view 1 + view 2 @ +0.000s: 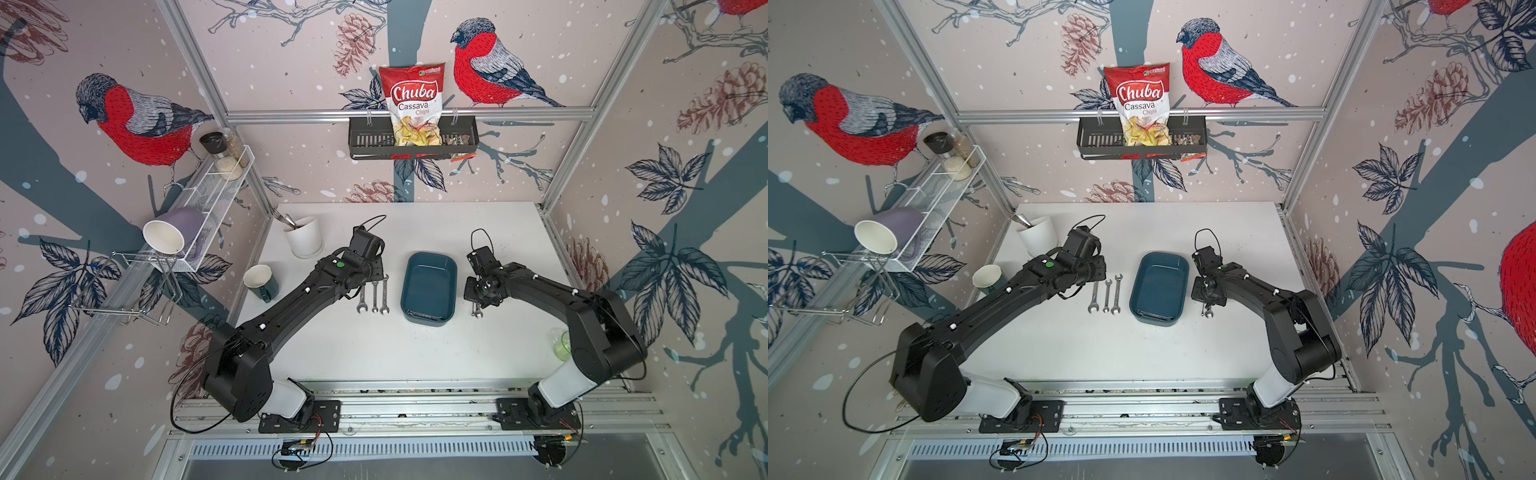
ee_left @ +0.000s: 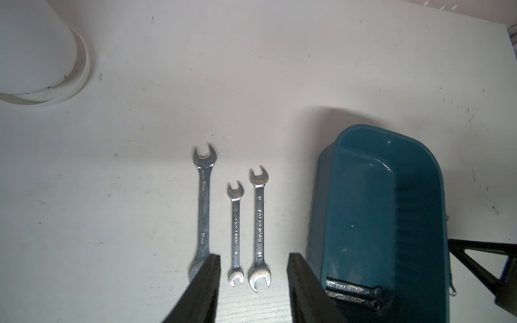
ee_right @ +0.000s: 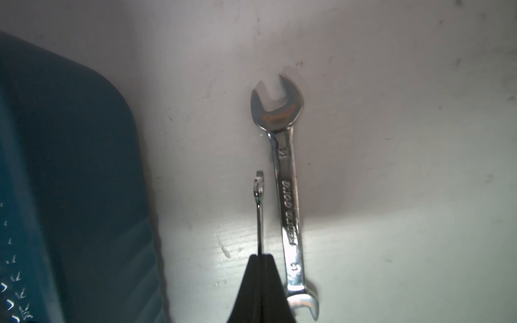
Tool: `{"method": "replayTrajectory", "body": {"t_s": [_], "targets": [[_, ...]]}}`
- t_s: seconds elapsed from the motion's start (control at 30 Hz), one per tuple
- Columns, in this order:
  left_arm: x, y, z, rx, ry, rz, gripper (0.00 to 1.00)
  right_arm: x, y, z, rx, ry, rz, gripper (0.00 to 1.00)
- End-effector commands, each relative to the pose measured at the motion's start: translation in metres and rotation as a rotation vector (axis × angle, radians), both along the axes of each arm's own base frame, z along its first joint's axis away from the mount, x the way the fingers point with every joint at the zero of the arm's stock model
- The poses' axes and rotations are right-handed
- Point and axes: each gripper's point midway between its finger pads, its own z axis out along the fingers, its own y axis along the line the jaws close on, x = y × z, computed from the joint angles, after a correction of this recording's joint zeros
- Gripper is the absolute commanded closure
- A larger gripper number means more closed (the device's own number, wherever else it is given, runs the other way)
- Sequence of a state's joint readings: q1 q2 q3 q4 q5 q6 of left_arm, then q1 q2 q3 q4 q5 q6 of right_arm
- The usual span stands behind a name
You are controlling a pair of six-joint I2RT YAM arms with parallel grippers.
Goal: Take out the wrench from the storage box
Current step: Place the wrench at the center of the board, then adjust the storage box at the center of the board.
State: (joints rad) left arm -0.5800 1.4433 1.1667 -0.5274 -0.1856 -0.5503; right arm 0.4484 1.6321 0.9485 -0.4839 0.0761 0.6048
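Right hand (image 3: 261,256) pinches wrench (image 3: 260,218), visible best in wrist-view.

The left arm (image 1: 291,307) and right arm (image 1: 552,291) have matte black links, white base segments (image 1: 286,399), looping black cables (image 1: 171,399) and one green dot (image 1: 340,264).

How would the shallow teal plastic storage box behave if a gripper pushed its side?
Probably slides rather than tips: the storage box sits low and wide on the smooth white table. It looks light, though the two metal wrenches inside add some weight and may rattle.
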Motion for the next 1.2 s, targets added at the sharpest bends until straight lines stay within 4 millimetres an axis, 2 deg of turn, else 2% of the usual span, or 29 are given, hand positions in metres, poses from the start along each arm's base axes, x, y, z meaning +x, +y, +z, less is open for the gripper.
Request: {"method": "replayTrajectory", "body": {"t_s": [0.0, 0.1, 0.17, 0.27, 0.33, 0.5, 0.7, 0.83, 0.9, 1.0, 1.17], "targets": [[0.0, -0.018, 0.002, -0.021, -0.004, -0.042, 0.55, 0.007, 0.016, -0.008, 0.041, -0.016, 0.048, 0.99], [-0.003, -0.043, -0.001, -0.004, -0.001, -0.105, 0.55, 0.006, 0.021, -0.014, 0.033, 0.002, 0.062, 0.99], [-0.005, -0.058, -0.005, 0.008, 0.004, -0.141, 0.55, 0.006, 0.022, -0.014, 0.033, 0.005, 0.062, 0.95], [-0.001, -0.076, -0.017, 0.025, 0.026, -0.191, 0.55, 0.006, 0.021, -0.008, 0.038, 0.002, 0.051, 0.79], [0.005, -0.079, -0.027, 0.054, 0.042, -0.195, 0.55, 0.006, 0.023, 0.0, 0.051, -0.006, 0.046, 0.69], [0.016, -0.09, -0.061, 0.105, 0.099, -0.216, 0.55, 0.005, 0.019, 0.025, 0.054, -0.029, 0.033, 0.56], [0.013, -0.096, -0.097, 0.122, 0.179, -0.224, 0.57, 0.004, 0.016, 0.05, 0.076, -0.063, 0.025, 0.52], [0.008, -0.095, -0.11, 0.141, 0.222, -0.22, 0.62, 0.003, 0.014, 0.064, 0.09, -0.084, 0.023, 0.52], [0.003, -0.096, -0.113, 0.152, 0.242, -0.226, 0.69, 0.003, 0.013, 0.069, 0.098, -0.092, 0.024, 0.52], [-0.001, -0.092, -0.114, 0.165, 0.267, -0.221, 0.92, 0.002, 0.011, 0.073, 0.11, -0.098, 0.025, 0.52], [-0.009, -0.085, -0.101, 0.189, 0.304, -0.207, 0.99, 0.001, 0.007, 0.079, 0.125, -0.111, 0.031, 0.52]]}}
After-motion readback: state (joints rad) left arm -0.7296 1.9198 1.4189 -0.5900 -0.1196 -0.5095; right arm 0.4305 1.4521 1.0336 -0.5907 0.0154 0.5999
